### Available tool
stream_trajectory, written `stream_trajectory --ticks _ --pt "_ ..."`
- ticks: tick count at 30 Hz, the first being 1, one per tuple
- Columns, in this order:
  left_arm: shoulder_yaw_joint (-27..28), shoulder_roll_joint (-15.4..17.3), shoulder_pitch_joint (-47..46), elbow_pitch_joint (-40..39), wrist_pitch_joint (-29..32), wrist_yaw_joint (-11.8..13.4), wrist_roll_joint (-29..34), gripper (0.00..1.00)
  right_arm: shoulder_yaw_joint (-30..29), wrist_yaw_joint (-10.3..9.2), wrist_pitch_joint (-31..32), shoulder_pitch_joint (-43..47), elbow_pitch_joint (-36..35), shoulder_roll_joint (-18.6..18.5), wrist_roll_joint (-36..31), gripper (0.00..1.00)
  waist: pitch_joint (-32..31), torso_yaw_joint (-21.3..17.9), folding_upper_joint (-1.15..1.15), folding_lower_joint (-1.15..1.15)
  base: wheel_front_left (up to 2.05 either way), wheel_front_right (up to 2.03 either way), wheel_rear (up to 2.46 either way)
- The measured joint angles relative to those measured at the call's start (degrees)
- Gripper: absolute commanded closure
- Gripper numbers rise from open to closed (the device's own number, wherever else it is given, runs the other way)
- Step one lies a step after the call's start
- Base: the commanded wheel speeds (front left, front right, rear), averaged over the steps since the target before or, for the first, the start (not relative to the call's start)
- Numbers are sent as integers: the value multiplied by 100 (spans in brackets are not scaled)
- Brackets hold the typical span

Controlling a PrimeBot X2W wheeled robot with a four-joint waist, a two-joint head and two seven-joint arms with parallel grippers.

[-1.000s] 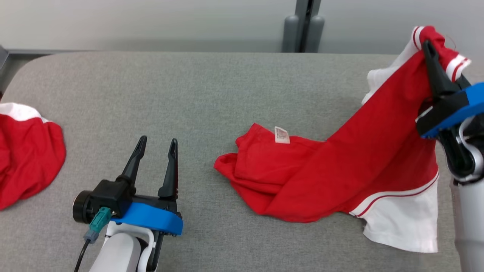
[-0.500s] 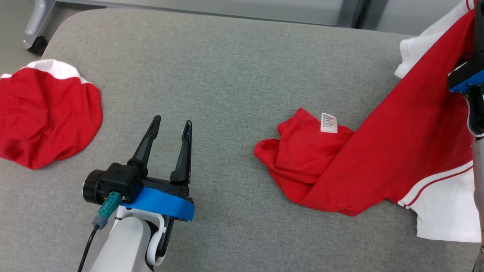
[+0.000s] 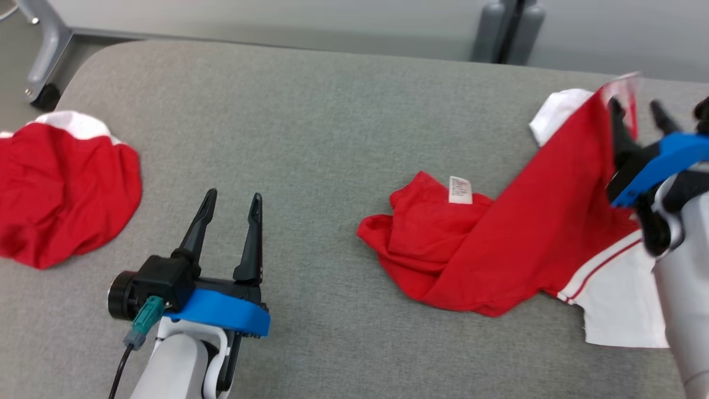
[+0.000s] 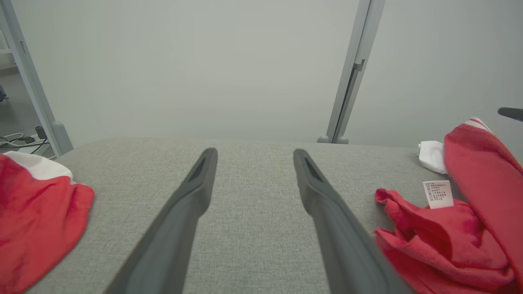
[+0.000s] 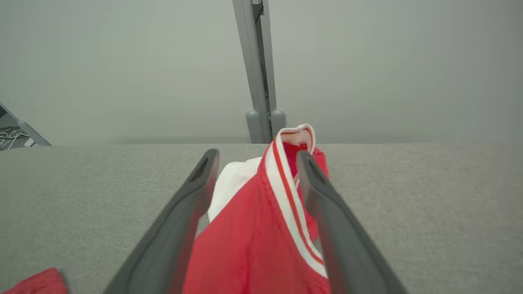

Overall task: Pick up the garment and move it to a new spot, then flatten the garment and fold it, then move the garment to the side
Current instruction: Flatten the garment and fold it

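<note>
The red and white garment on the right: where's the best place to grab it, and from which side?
Probably the striped edge of the garment, at its far right end. It stands up off the grey table, between the open jaws of the right gripper, so closing from that side would pinch it without scraping the surface. The rest lies crumpled.

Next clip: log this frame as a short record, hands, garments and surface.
surface: grey padded table
garment: red and white shirt, crumpled at table's right, striped edge raised
right hand: open, striped edge between its fingers
left hand: open, empty, over bare table
second cloth: red and white, bunched at table's left
label: white, face up on shirt
</note>
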Motion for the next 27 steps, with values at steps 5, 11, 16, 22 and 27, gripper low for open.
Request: stream_trajectory --ticks 5,11,16,22,27 --pt "110 51 180 38 0 53 -3 0 393 0 5 701 -566 41 227 0 -252 -254 0 0 0 0 0" --pt "174 109 414 59 -1 108 -22 0 441 -1 -505 1745 -1679 64 130 0 -578 -509 0 -1 0 0 0" --pt "246 144 567 44 -1 134 -21 0 158 0 -727 2755 -2717 413 -126 0 -772 -654 0 -1 0 0 0" --pt "291 187 665 40 0 158 -35 0 -68 0 -682 3712 -3873 878 -401 0 -848 -745 0 -1 0 0 0" --pt "305 199 679 57 -1 167 -36 0 -44 0 -483 4231 -4412 1102 -391 0 -883 -795 0 -1 0 0 0"
